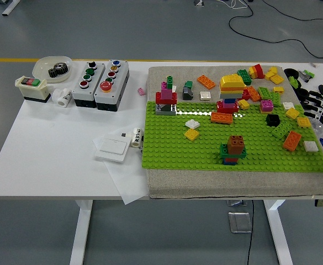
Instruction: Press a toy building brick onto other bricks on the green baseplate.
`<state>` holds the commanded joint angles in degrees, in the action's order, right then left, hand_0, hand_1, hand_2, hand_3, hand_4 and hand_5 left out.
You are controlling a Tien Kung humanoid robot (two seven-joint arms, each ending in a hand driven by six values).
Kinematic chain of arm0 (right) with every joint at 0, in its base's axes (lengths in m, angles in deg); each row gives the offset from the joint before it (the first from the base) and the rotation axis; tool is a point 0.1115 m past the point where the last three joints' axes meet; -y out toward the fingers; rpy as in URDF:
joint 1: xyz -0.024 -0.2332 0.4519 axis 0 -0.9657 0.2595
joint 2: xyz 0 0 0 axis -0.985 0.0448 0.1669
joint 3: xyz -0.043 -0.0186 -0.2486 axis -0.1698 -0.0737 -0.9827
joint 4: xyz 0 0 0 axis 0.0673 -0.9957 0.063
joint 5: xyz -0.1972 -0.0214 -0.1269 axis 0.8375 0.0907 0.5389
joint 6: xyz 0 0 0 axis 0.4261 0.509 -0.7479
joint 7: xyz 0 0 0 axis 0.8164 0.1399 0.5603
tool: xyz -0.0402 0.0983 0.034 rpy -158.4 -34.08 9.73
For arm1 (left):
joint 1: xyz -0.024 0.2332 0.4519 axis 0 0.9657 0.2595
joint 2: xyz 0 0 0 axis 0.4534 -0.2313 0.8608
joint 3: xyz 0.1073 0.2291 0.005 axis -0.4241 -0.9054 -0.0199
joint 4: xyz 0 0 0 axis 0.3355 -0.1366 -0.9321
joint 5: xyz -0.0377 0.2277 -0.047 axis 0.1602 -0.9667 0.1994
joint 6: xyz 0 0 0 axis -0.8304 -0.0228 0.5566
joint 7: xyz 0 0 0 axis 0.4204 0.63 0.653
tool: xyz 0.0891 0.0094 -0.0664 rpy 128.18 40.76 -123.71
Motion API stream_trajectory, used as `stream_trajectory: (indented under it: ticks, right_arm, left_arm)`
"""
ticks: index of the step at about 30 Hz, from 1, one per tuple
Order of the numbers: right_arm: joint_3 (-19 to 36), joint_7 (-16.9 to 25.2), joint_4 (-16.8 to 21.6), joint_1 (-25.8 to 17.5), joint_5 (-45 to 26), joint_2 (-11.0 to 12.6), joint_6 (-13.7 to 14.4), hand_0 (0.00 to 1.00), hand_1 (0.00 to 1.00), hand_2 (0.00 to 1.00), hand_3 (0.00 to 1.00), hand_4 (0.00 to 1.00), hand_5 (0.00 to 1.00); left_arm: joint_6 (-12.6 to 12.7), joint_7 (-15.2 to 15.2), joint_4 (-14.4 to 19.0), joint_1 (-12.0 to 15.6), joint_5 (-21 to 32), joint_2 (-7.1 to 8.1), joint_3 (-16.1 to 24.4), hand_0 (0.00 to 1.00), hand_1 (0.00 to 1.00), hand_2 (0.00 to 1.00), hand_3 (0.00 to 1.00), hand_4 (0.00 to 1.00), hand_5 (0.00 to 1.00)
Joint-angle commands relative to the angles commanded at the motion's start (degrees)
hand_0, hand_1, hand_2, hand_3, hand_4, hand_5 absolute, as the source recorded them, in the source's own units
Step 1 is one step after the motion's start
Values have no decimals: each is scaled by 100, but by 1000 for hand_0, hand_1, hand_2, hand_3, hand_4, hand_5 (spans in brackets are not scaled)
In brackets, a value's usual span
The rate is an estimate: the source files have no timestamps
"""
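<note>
Brick: loose orange brick [292, 141] lying on the green baseplate [172, 149] near its right edge, long axis angled toward the far right.
Direction: just left of and nearer than my right hand [317, 107].
Hand: fingers spread, empty, over the tabletop's right edge.
Nearer arm: right; left unseen.

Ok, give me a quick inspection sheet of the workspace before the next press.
Surface: white table, cloth mat under the green baseplate.
Job's things: brown-topped stack near front; yellow-topped tower and red-pink stack at back; loose bricks scattered right.
Clutter: two button boxes, switch box, gear in a dish, white switch plate on paper.
Robot hands: right robot hand at right edge, fingers spread, holding nothing; left nothing seen.
Cables: black cables on floor behind.
Surroundings: grey floor, yellow line; no person seen.
</note>
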<state>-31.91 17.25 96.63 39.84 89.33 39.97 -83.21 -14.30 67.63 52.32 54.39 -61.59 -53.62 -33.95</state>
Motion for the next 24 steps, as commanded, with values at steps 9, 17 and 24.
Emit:
stream_trajectory:
  ticks: [9, 17, 24]
  right_arm:
    - [-75, -6, 56, 50, -17, 59, -49, 683, 673, 725, 761, 998, 794]
    - [-68, 10, 54, 109, -1, 95, -105, 663, 632, 700, 754, 998, 791]
    - [-49, 50, 45, 97, -13, 127, -141, 644, 621, 677, 725, 998, 785]
  left_arm:
    - [22, 38, -1, -21, 110, -31, -56, 499, 594, 704, 691, 734, 807]
    - [25, 76, -14, -48, 198, -42, -106, 499, 593, 703, 690, 732, 805]
    - [57, 142, -37, -48, 344, -65, -171, 499, 588, 702, 688, 728, 802]
